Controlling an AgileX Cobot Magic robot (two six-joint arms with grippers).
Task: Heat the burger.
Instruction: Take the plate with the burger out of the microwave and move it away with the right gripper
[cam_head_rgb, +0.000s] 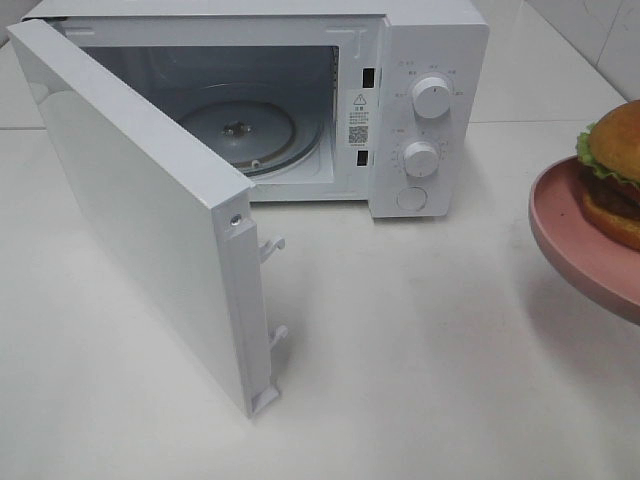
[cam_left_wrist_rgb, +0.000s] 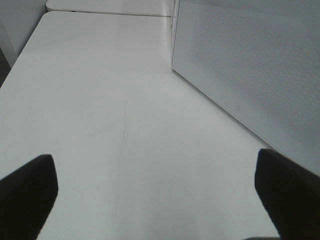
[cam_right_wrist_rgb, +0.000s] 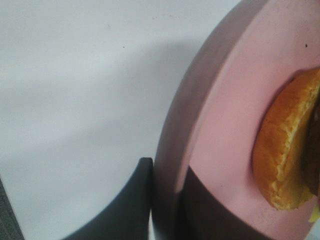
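Right gripper (cam_right_wrist_rgb: 165, 200): in the right wrist view I see its two dark fingers (cam_right_wrist_rgb: 125, 205) clamped on the rim of the plate (cam_right_wrist_rgb: 220, 100), one finger under the rim and one on top. The grip sits at the edge, so the fingers stay clear of the food. The burger (cam_right_wrist_rgb: 285, 150) lies on the plate just beyond the upper finger, bottom bun facing the camera.

In the high view the plate (cam_head_rgb: 580, 235) enters at the right edge of the frame, raised off the table (cam_head_rgb: 430, 380) and tilted slightly, with the burger (cam_head_rgb: 612, 165) riding on it: bun on top, lettuce and dark filling below. I judge that it is carried by the plate because a rim is easier to pinch than a soft bun.

Left gripper (cam_left_wrist_rgb: 155, 195): released, jaws spread wide, both fingertips (cam_left_wrist_rgb: 27, 192) at the lower corners of the left wrist view, nothing between them. It hangs over bare table beside the white door (cam_left_wrist_rgb: 250, 70).

Microwave (cam_head_rgb: 430, 60): upper centre of the high view, door (cam_head_rgb: 140, 220) swung fully open toward the lower left, glass turntable (cam_head_rgb: 235, 130) bare. The cavity is ready to take the plate.

Judgement: carry step in hand; plate is well right of the opening. The next move needs a level plate and clearance past the control panel.
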